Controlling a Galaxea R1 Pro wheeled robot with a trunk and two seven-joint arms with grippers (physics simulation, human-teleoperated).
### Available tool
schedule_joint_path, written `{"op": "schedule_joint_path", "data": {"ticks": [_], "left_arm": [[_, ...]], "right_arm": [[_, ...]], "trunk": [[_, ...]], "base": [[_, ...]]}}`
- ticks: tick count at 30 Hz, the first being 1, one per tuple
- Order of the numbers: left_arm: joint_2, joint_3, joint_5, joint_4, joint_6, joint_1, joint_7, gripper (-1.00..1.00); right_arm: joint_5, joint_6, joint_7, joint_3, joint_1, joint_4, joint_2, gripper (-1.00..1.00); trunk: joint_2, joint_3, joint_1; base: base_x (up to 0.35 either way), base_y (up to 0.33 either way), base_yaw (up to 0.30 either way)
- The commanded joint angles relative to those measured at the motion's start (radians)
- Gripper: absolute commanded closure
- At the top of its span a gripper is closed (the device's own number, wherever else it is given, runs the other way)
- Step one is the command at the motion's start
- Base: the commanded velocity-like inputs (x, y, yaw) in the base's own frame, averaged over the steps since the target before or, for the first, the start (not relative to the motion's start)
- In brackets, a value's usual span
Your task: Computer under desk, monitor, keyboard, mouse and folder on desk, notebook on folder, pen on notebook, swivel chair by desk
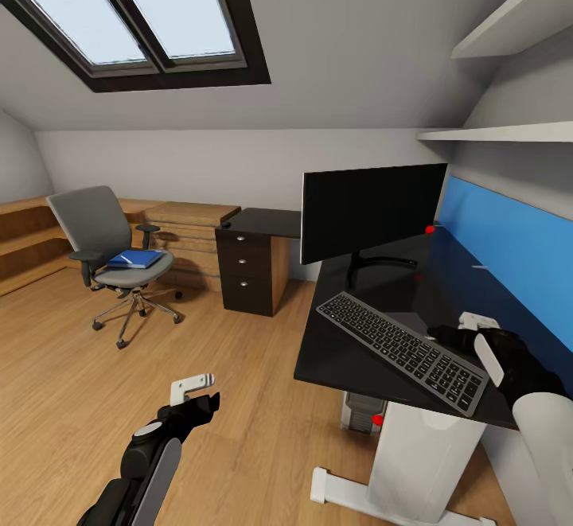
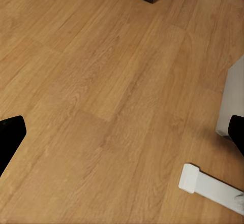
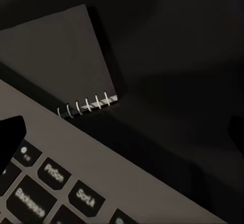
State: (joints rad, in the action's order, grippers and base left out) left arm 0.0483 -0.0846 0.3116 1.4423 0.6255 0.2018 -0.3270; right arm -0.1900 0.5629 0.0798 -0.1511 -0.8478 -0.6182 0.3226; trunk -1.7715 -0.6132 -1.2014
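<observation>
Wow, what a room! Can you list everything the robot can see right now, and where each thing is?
Desk: one, glossy black top, white legs, at the right along the blue panel.
Monitor: one, black, upright on the desk.
Keyboard: one, dark grey keys, on the desk in front of the monitor.
Notebook: one, dark, spiral-bound, lying on the desk beside the keyboard.
Computer: one, grey, under the desk, partly hidden.
Swivel chair: one, grey, away from the desk at the left.
Folder: one, blue, on the chair's seat.
Drawer unit: one, black, at the desk's far end.
Left hand: open, over the wooden floor.
Right hand: above the desk by the keyboard.
</observation>
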Motion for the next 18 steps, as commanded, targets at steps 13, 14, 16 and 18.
{"op": "schedule_joint_path", "data": {"ticks": [13, 14, 16, 18], "left_arm": [[0.001, -0.001, 0.012, 0.007, 0.002, 0.001, -0.008, -1.0], [0.001, -0.001, 0.012, 0.007, 0.002, 0.001, -0.008, -1.0], [0.001, -0.001, 0.012, 0.007, 0.002, 0.001, -0.008, -1.0], [0.001, -0.001, 0.012, 0.007, 0.002, 0.001, -0.008, -1.0]], "right_arm": [[-0.002, 0.043, 0.036, -0.007, -0.001, 0.001, 0.001, -1.0], [-0.002, 0.044, 0.036, -0.007, -0.001, 0.001, 0.001, -1.0], [-0.003, 0.044, 0.038, -0.007, -0.001, 0.001, 0.001, -1.0], [-0.003, 0.044, 0.039, -0.007, -0.001, 0.001, 0.001, -1.0]], "trunk": [[-0.05, -0.023, -0.027], [-0.05, -0.023, -0.027], [-0.05, -0.023, -0.027], [-0.057, -0.026, -0.031]], "base": [[0.0, 0.0, 0.0], [0.0, 0.0, 0.0], [0.0, 0.0, 0.0], [0.0, 0.0, 0.0]]}}
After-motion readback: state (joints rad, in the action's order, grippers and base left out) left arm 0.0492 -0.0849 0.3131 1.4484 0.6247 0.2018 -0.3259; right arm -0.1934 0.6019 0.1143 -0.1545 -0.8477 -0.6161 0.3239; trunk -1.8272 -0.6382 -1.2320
